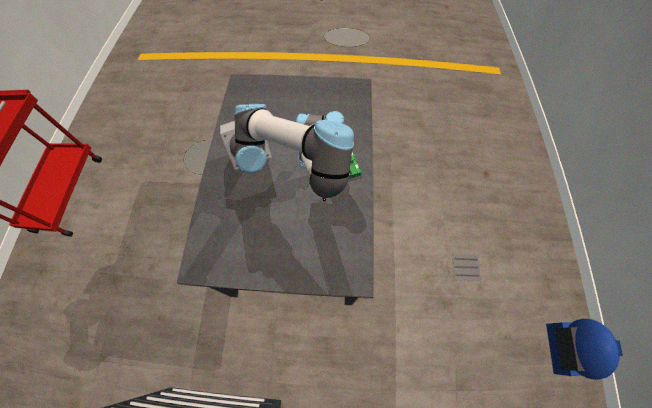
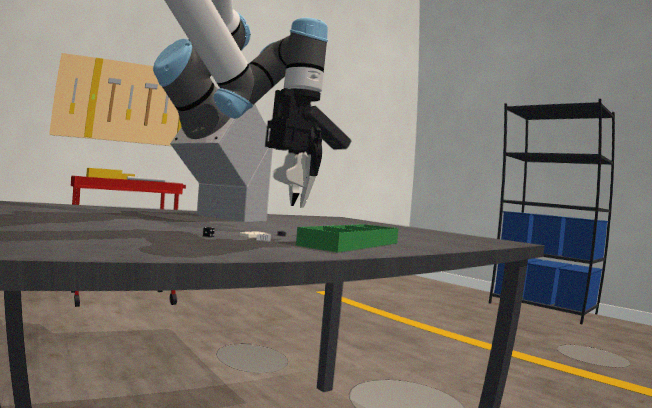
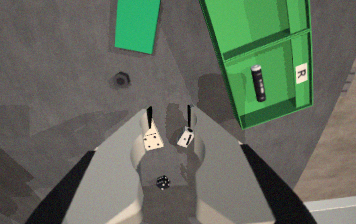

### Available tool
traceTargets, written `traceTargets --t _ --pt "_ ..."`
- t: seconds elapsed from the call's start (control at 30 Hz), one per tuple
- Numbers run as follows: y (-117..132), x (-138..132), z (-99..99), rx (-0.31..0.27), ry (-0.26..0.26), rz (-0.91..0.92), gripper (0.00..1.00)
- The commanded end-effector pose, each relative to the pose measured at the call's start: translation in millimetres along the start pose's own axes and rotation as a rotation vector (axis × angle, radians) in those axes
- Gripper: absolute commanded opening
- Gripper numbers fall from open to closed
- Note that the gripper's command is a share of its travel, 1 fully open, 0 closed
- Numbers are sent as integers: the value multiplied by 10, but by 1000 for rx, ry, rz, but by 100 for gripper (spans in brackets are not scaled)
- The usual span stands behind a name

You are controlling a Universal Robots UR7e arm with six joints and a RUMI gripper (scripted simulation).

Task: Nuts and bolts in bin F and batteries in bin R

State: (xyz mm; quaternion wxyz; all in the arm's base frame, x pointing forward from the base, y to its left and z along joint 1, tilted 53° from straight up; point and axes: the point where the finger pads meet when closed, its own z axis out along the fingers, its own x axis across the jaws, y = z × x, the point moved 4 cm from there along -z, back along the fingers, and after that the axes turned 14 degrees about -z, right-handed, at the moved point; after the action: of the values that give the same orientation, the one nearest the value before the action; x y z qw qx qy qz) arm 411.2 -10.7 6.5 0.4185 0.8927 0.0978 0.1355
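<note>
The nut (image 2: 281, 233) (image 3: 121, 79) looks like the piece to fetch next; it lies on the table (image 1: 295, 250) (image 2: 150, 272), apart from the green tray (image 1: 355, 172) (image 2: 345, 239) (image 3: 234, 91), on the side where the dominoes are. The tray stands upright, its R compartment holding the battery (image 3: 258, 83), which lies on the compartment floor. No F label shows, so the nut's compartment should be confirmed first.

Above the table, on the near side of the tray, the gripper (image 2: 297, 206) (image 3: 169, 107) has its fingers parted a little, with nothing between them. Also outside the tray are a flat green piece (image 3: 137, 25), the larger domino (image 3: 153, 140), the smaller domino (image 3: 185, 137) and a black die (image 3: 163, 182); none belongs to the job.

To take the nut well, centre over it, away from the tray wall, open wider, turn the fingers to meet two opposite flats, then go down straight and low. Pinching on corners could spin it loose. Lift it clear of the tray rim before crossing.
</note>
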Motion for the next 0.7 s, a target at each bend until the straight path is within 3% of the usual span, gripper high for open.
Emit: traceTargets --t 0.0,0.07,0.67 --pt "-141 -448 -49 -2 9 157 18" --pt "-172 -571 -59 1 4 202 18" --pt "-172 -570 -58 12 6 624 18"
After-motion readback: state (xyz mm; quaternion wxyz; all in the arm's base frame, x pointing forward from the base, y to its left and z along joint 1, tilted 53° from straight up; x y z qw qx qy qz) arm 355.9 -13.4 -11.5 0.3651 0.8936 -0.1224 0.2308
